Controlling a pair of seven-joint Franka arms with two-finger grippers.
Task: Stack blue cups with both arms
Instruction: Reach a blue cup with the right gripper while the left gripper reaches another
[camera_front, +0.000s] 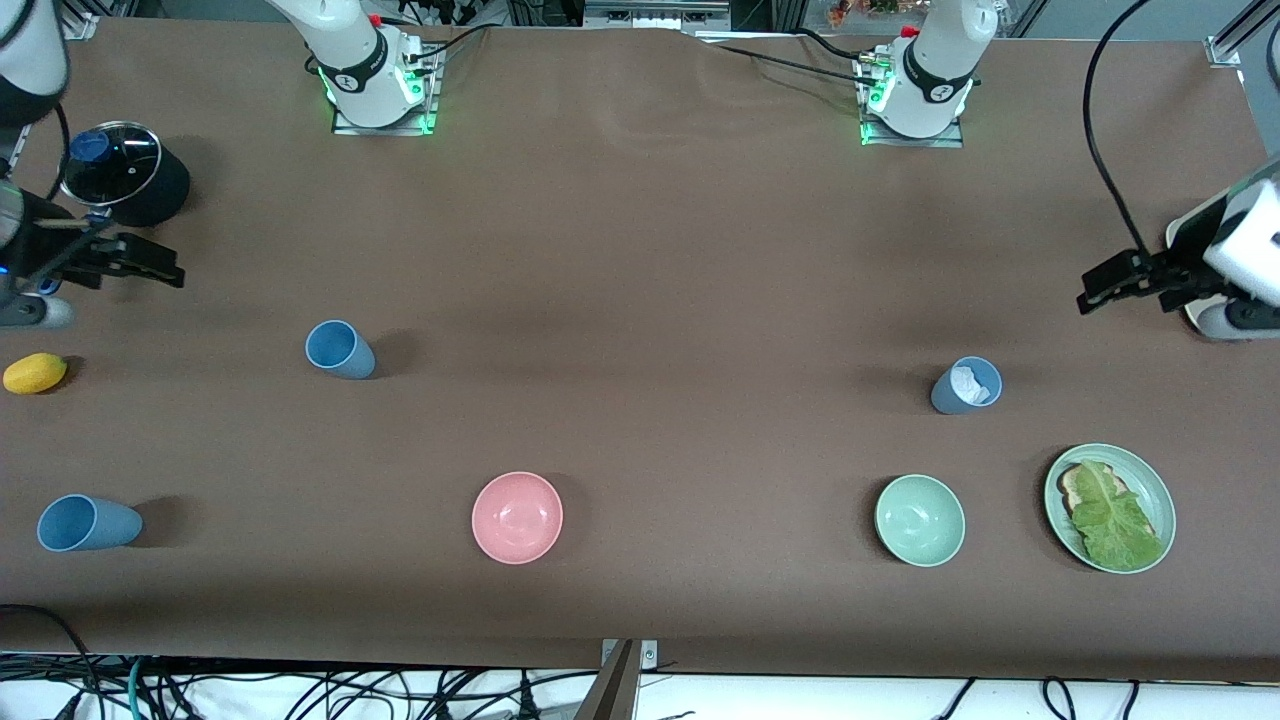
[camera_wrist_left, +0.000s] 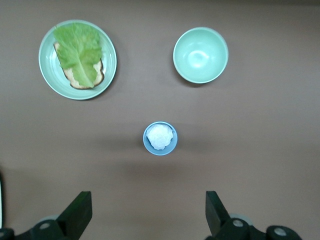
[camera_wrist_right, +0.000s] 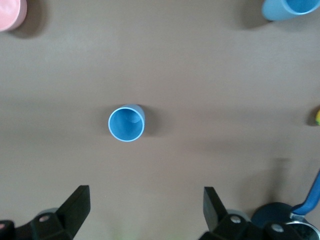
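the brown surface (camera_front: 640, 250) runs the whole width of the front view, with both arm bases along its robot-side edge. the right arm (camera_front: 340, 50) rises from its base and its right gripper (camera_front: 150, 262) hangs over the surface near the right arm's end, jaws spread wide and empty; the left arm (camera_front: 935, 60) does likewise, its left gripper (camera_front: 1110, 283) over the left arm's end, jaws also wide and holding nothing.

next in size: a black pot with a glass lid (camera_front: 125, 172) toward the right-arm corner on the robot side, a green plate with lettuce on toast (camera_front: 1110, 507) near the camera-side edge at the left arm's end, then the pink bowl (camera_front: 517, 517) and the pale green bowl (camera_front: 920, 519) along that same edge.

three blue cups: one standing mid-surface toward the right arm's end (camera_front: 338, 349), one near the camera-side corner at that end (camera_front: 85, 523), which also stands upright, and one toward the left arm's end (camera_front: 966, 385) with something white crumpled inside. a small yellow fruit (camera_front: 35, 372) sits at the right arm's edge.

the cups look light, stiff and smooth-walled, likely to tip or slide if nudged; pinching across the rim, one finger inside and one outside, or squarely across the upper wall, seems safest. the white filling would probably block nesting.
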